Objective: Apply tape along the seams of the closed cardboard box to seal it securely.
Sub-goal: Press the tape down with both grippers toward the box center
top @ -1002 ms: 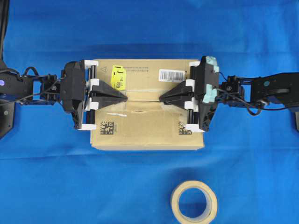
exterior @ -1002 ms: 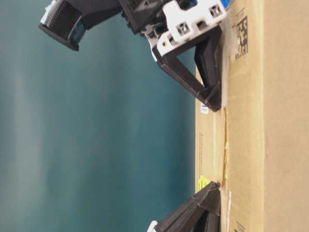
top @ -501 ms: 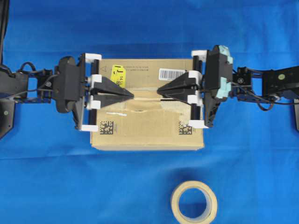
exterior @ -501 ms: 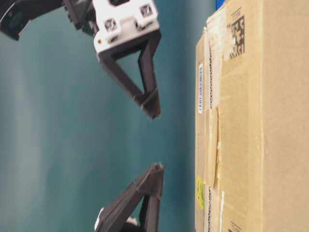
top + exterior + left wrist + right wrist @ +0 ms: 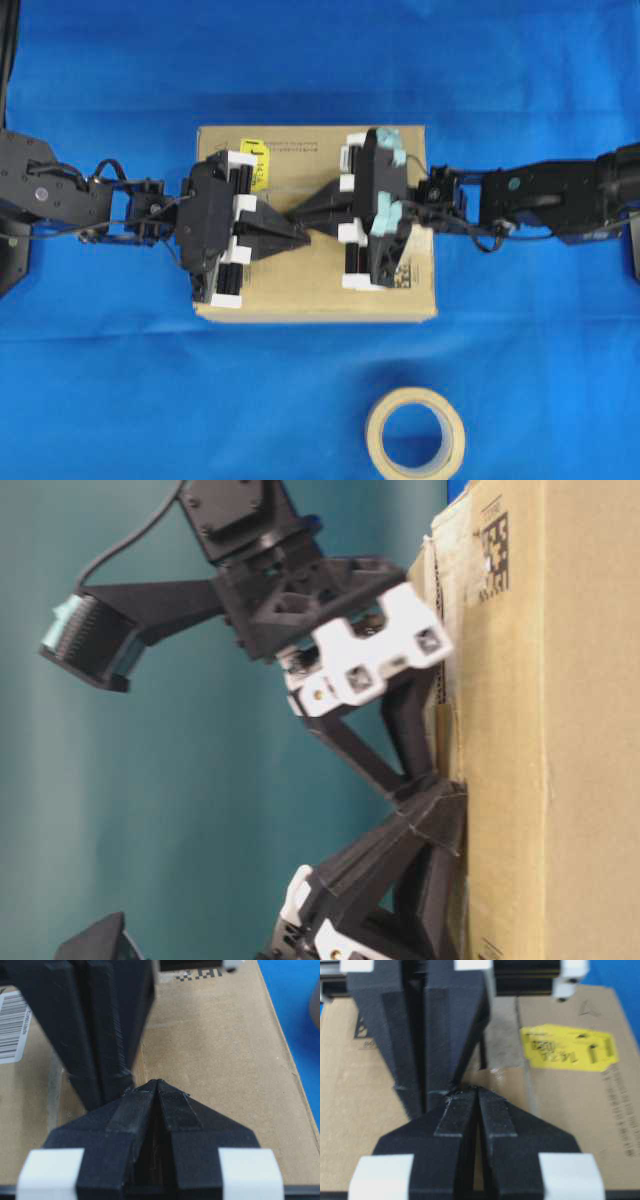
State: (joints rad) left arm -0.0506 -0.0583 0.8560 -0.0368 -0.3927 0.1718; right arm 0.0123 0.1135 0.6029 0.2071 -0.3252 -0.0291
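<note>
Blue counter [image 5: 100,380] is carrying the box [image 5: 315,295]; both tools, left [image 5: 303,236] and right [image 5: 300,211], are pressing together-closed, tips meeting over its seam [image 5: 141,1062].

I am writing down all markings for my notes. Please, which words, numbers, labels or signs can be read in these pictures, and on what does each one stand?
Yellow sticker on the cardboard box: dark print, too blurred to read.
White barcode label on the box: bars only, digits too small to read.
Black square code on the box: a pattern, no letters.
Triangle sign printed near the box edge: no words.
Small printed lines beside the sticker: too blurred to read.
Tape roll: no text.
</note>
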